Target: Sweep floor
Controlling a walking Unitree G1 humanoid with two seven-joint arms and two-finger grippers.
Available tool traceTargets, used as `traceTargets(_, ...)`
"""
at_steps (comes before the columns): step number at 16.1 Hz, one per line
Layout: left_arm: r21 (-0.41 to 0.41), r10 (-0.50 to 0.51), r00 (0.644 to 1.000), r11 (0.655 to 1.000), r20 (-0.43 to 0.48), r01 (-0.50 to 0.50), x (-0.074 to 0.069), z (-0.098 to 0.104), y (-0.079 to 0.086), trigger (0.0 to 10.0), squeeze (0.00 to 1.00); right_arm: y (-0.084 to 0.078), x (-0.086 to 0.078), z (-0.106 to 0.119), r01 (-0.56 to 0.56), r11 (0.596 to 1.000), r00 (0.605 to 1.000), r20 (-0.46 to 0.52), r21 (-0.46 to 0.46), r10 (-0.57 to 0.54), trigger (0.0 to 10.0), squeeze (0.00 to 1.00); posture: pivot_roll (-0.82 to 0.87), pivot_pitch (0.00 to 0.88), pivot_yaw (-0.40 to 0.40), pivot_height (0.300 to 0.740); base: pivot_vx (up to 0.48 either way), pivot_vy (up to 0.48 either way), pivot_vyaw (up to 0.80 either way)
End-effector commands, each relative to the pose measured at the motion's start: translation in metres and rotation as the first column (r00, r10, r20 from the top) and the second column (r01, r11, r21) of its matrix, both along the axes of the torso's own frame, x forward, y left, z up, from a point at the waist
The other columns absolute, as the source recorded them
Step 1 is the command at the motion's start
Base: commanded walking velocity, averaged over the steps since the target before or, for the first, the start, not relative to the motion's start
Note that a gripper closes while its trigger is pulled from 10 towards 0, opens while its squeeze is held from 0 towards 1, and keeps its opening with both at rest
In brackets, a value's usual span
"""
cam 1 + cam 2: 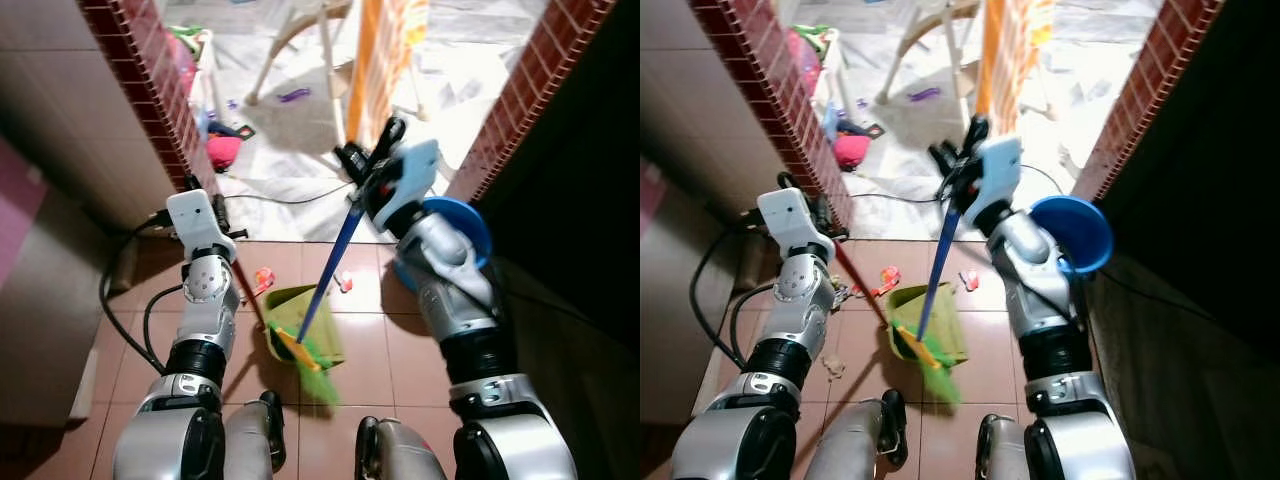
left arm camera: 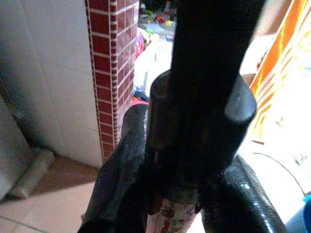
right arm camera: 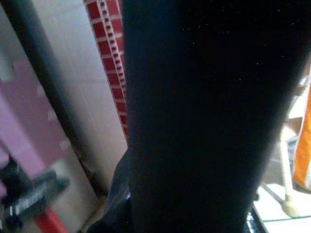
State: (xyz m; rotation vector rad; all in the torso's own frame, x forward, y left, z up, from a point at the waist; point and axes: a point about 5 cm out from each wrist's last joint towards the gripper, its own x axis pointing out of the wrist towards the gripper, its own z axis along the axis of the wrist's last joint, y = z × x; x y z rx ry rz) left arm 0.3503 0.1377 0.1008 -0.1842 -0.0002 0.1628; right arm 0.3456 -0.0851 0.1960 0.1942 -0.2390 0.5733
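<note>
Left eye view looks down on a brown tiled floor between two brick-faced wall ends, where the robot stands with both arms raised in front of it. The right gripper is closed around the blue handle of a broom, which slants down and to the robot's left until its green bristles meet the floor just ahead of the robot's feet. The bristles sit at the mouth of a yellow-green dustpan lying on the tiles. The left gripper grips the top of the dustpan's red handle, which runs down at an angle to the pan; in the left wrist view its black fingers are clamped on either side of the dark handle end.

A small orange-red scrap lies on the tiles just beside the dustpan's far left corner, and a small white and red scrap lies near its far right side. A blue plastic basin sits behind the right forearm, by the right-hand wall. A black cable loops in the air beside the left arm. Beyond the opening, the floor is pale and brightly lit, with the legs of a white chair, a pink toy and an orange striped cloth.
</note>
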Motion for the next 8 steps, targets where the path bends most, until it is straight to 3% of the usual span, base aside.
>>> traceTargets(1, -0.150, -0.105, 0.983, 0.985, -0.151, 0.083, -0.013, -0.032, -0.028, 10.0, 0.00, 0.002, -0.002, 0.023, -0.008, 0.998, 0.997, 0.074, 0.067, 0.003, 10.0, 0.00, -0.09, 0.159, 0.002, 0.740, 0.000, 0.000, 0.00)
traceTargets(3, -0.134, -0.103, 0.987, 0.987, -0.125, 0.086, -0.013, -0.028, -0.027, 10.0, 0.00, -0.008, -0.002, 0.037, 0.060, 0.998, 0.986, 0.156, 0.014, -0.062, 10.0, 0.00, -0.09, 0.151, 0.000, 0.740, 0.000, 0.000, 0.00)
traceTargets(7, -0.143, -0.096, 0.990, 0.986, -0.106, 0.081, -0.011, -0.023, -0.020, 10.0, 0.00, -0.023, 0.003, 0.071, 0.142, 0.989, 0.958, 0.244, 0.049, -0.150, 10.0, 0.00, -0.09, 0.123, 0.008, 0.740, 0.000, 0.000, 0.00)
traceTargets(8, -0.144, -0.097, 0.989, 0.986, -0.111, 0.081, -0.010, -0.024, -0.016, 10.0, 0.00, -0.034, 0.008, 0.086, 0.215, 0.976, 0.936, 0.276, 0.038, -0.217, 10.0, 0.00, -0.09, 0.104, 0.013, 0.740, 0.000, 0.000, 0.00)
